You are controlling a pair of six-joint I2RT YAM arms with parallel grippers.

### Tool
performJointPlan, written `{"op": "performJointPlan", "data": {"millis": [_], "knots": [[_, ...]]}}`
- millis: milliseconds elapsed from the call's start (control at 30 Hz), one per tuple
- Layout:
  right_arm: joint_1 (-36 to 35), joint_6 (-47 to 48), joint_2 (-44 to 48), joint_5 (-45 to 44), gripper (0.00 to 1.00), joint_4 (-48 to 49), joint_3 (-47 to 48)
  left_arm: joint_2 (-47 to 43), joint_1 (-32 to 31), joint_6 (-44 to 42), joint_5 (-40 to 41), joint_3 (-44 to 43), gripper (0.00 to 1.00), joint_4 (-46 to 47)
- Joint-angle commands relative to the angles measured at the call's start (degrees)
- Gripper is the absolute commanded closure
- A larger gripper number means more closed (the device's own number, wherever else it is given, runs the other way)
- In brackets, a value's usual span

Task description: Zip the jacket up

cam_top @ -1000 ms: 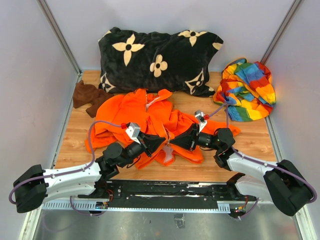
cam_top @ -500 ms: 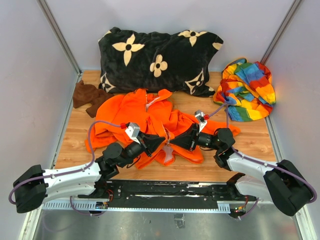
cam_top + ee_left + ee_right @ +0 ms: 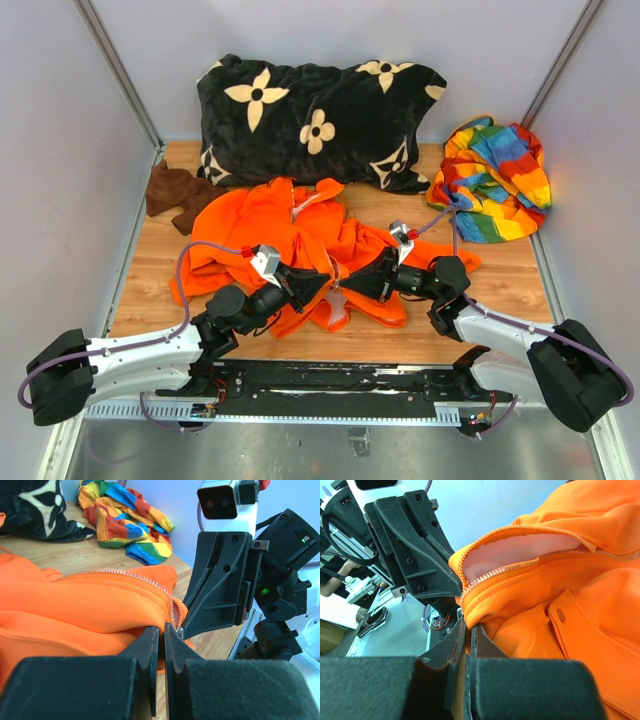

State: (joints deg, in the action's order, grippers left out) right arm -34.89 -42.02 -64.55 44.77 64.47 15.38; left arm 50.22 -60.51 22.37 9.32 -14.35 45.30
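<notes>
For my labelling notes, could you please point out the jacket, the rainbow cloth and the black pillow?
jacket (image 3: pixel 265 215): top external view, rear panel.
rainbow cloth (image 3: pixel 495 180): top external view, middle.
black pillow (image 3: pixel 330 95): top external view, middle.

You see the bright orange fleece jacket (image 3: pixel 262 222) as soft, matt cloth with a fuzzy nap. Its pale zipper teeth (image 3: pixel 115 573) carry a slight sheen, and its pale pink lining (image 3: pixel 520 550) looks smooth. Your left gripper (image 3: pixel 162 632) and right gripper (image 3: pixel 466 630) are matt black plastic, faintly grained. The light wooden tabletop (image 3: pixel 510 285) is smooth with a fine grain, the black flower-patterned pillow (image 3: pixel 320 120) plush, the rainbow-striped cloth (image 3: pixel 495 180) matt.
</notes>
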Motion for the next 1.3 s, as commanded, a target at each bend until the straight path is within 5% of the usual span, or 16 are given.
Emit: {"op": "performJointPlan", "data": {"millis": [0,1267], "knots": [[-0.79,-0.56,0.21,0.23,0.99,3.08,1.41,0.15,0.07,-0.25,-0.81,-1.27,1.0,2.07],[0.14,-1.49,0.32,-0.62,0.99,-1.62,7.08,-1.06,-0.02,2.29,-7.17,-0.21,1.0,-8.82]]}}
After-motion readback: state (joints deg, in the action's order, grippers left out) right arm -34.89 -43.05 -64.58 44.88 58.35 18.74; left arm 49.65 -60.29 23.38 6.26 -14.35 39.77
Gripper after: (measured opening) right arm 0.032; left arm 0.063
